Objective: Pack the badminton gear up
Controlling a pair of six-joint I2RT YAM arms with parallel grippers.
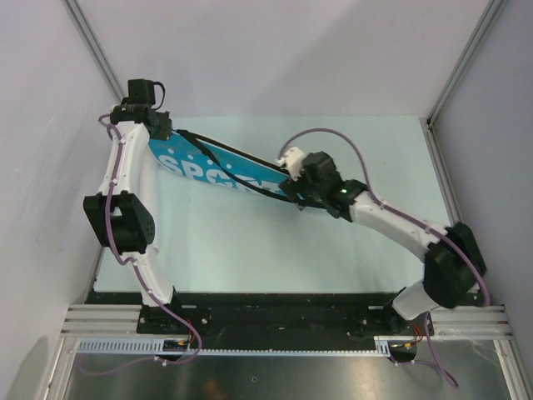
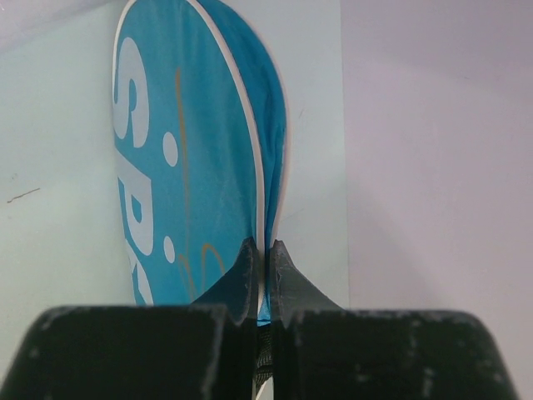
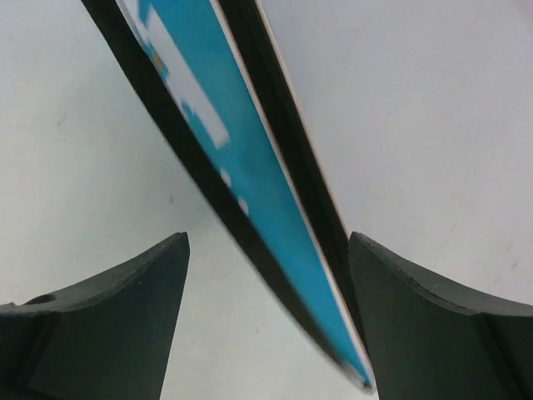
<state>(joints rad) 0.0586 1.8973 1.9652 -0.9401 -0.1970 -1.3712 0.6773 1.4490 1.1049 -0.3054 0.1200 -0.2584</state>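
The long blue "SPORT" racket bag point(image 1: 208, 167) with black edging lies slantwise from the far left of the table towards the middle. My left gripper point(image 1: 158, 132) is shut on the bag's wide end, pinching its edge point(image 2: 271, 208) between the fingertips point(image 2: 248, 267). My right gripper point(image 1: 293, 188) is open at the bag's narrow end. In the right wrist view point(image 3: 268, 242) the bag point(image 3: 250, 167) passes between the jaws, close to the right finger. The rackets, shuttlecocks and white tube are out of view.
The pale green table point(image 1: 250, 242) is boxed in by grey walls. The back wall point(image 1: 275, 58) stands close behind my left gripper. Metal frame posts point(image 1: 462, 67) rise at the far corners. A black rail point(image 1: 275, 308) runs along the near edge.
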